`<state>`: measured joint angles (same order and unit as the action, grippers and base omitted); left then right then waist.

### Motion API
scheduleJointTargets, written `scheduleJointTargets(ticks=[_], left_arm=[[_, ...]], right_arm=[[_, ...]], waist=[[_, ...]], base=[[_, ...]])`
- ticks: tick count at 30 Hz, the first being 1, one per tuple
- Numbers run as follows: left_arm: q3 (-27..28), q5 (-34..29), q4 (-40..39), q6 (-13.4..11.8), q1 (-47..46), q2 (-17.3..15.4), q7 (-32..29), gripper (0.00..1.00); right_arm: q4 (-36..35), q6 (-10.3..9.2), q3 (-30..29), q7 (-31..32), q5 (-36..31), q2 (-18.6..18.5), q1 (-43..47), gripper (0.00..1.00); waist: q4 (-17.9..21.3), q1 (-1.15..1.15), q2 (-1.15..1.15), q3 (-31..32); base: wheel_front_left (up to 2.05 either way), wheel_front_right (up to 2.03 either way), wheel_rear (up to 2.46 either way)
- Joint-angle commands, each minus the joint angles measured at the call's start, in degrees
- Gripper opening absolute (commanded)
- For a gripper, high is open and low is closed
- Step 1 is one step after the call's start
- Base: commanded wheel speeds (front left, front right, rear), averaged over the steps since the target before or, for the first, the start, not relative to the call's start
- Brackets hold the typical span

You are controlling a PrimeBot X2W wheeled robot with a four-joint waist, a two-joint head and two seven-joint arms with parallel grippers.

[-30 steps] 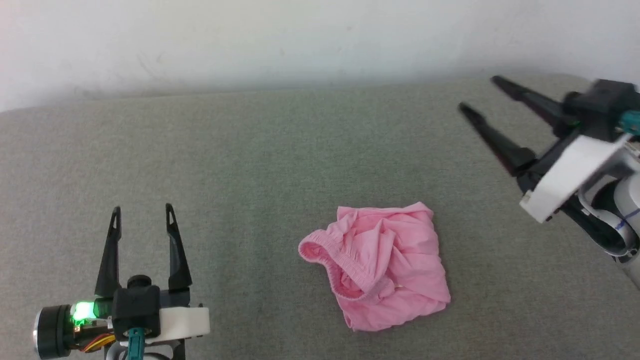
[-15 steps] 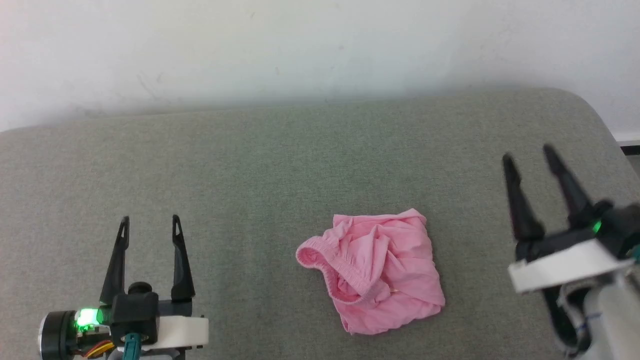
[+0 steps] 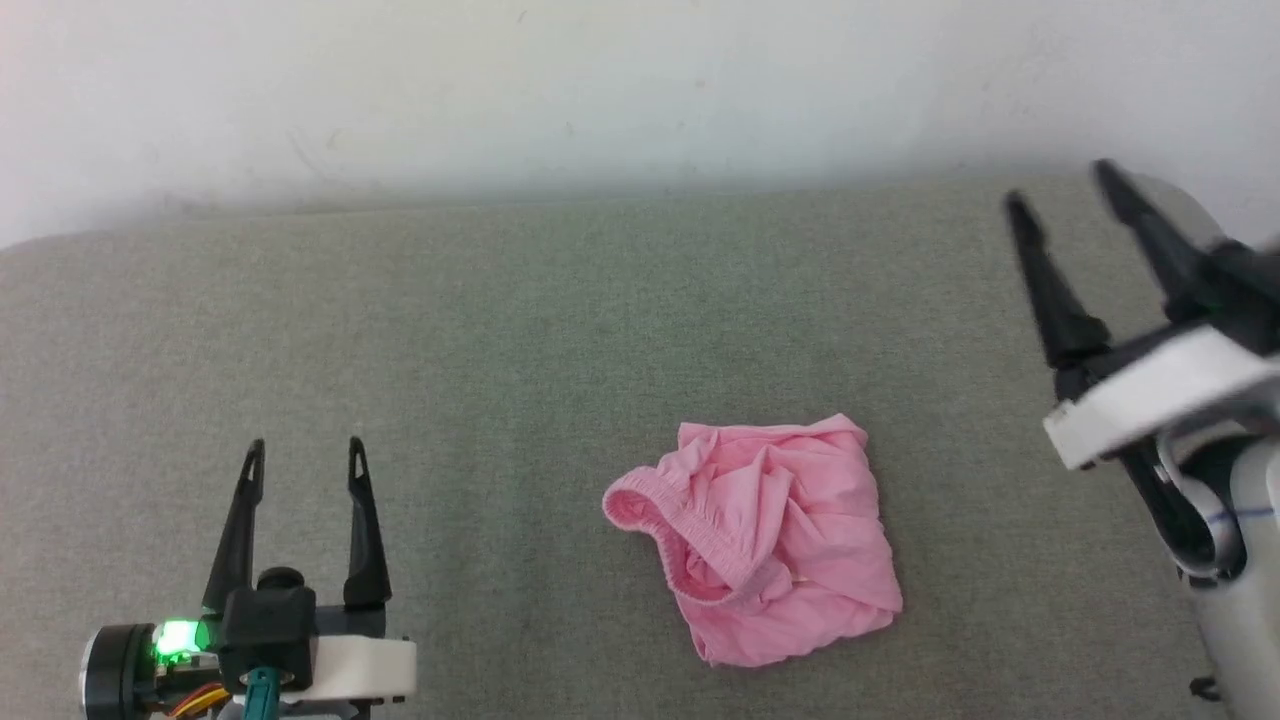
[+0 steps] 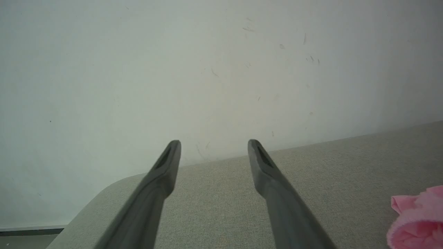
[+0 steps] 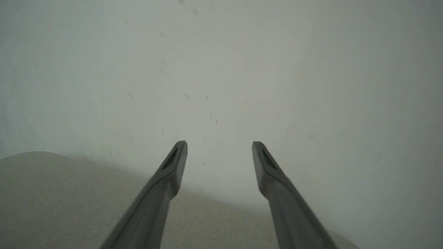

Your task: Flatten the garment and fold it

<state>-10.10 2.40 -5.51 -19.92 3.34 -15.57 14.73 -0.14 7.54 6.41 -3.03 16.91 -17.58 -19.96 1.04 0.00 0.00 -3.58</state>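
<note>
While the garment (image 3: 765, 540) lay bunched on the padded surface (image 3: 500, 330), the head view showed it between my arms, nearer my right side than my left and well apart from both. My left end effector (image 3: 305, 455) rested low at my near left, fingers spread and empty. I judged that a waiting pose that kept the cloth clear. My right end effector (image 3: 1058, 185) hung raised at the far right, also spread and holding nothing, aimed towards the wall (image 3: 600, 90) and not at the cloth. The heap was about as wide as it was deep, so I could give it no sure long axis. Its gathered waistband (image 3: 650, 510) curled open towards my left and ran slantwise into the middle, with the legs folded under or behind it.

In the left wrist view my fingers (image 4: 166, 166) stood apart over bare padding, and a pink lobe of the shorts sat at the lower right edge, untouched.

In the right wrist view my fingers (image 5: 173, 166) gaped towards the wall above the surface's rounded edge. I judged that flattening had not begun.
</note>
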Motion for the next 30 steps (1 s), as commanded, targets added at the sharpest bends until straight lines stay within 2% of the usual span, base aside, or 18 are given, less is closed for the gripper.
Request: scheduleJointTargets(ticks=[1, 4, 7, 9, 10, 14, 19, 27, 30], left_arm=[[0.36, -0.53, -0.19, 0.50, 0.03, 0.41, 0.27, 1.00], [0.56, -0.49, -0.49, 0.93, -0.07, 0.74, 0.27, 1.00], [0.90, -0.60, -0.62, 1.18, -0.53, 1.05, 0.27, 1.00], [1.13, -0.65, -0.74, 1.29, -0.85, 1.31, 0.27, 1.00], [1.13, -0.65, -0.74, 1.29, -0.85, 1.31, 0.27, 1.00], [1.12, -0.90, -0.94, 1.68, -1.77, 1.90, 0.27, 1.00], [0.94, -1.19, -1.02, 2.08, -3.41, 2.75, 0.27, 1.00], [0.88, -1.60, -0.41, 2.43, -6.10, 3.69, 0.27, 1.00], [1.03, -1.62, -0.26, 2.56, -6.37, 3.76, 0.27, 1.00]], right_arm=[[1.02, -0.05, 3.73, 8.51, 3.71, -2.34, -2.86, 1.00], [2.27, -0.05, 10.35, 22.80, 11.97, -7.27, -6.50, 1.00], [3.33, -0.05, 16.74, 33.04, 19.26, -13.25, -9.16, 1.00], [4.31, -0.05, 20.39, 39.85, 25.51, -15.59, -9.53, 1.00], [4.31, -0.05, 20.39, 39.85, 25.51, -15.59, -9.53, 1.00], [7.02, -0.05, 23.93, 48.39, 35.73, -17.86, -9.46, 1.00], [12.03, -0.05, 24.53, 50.12, 42.50, -15.79, -8.66, 1.00], [18.49, -0.05, 28.36, 46.03, 43.54, -11.62, -8.30, 1.00], [19.38, -0.05, 31.14, 44.61, 43.13, -11.33, -8.02, 1.00]], waist=[[-0.49, 0.00, 0.00, -0.68], [-1.17, 0.00, 0.00, -1.62], [-2.11, 0.00, 0.00, -2.54], [-2.70, 0.00, 0.00, -3.14], [-2.70, 0.00, 0.00, -3.14], [-4.01, 0.00, 0.00, -4.50], [-5.62, 0.00, 0.00, -6.89], [-7.14, 0.00, 0.00, -9.93], [-7.27, 0.00, 0.00, -10.30]], base=[[0.00, 0.00, 0.00], [0.00, 0.00, 0.00], [0.00, 0.00, 0.00], [0.00, 0.00, 0.00], [0.00, 0.00, 0.00], [0.00, 0.00, 0.00], [0.00, 0.00, 0.00], [0.00, 0.00, 0.00], [0.00, 0.00, 0.00]])
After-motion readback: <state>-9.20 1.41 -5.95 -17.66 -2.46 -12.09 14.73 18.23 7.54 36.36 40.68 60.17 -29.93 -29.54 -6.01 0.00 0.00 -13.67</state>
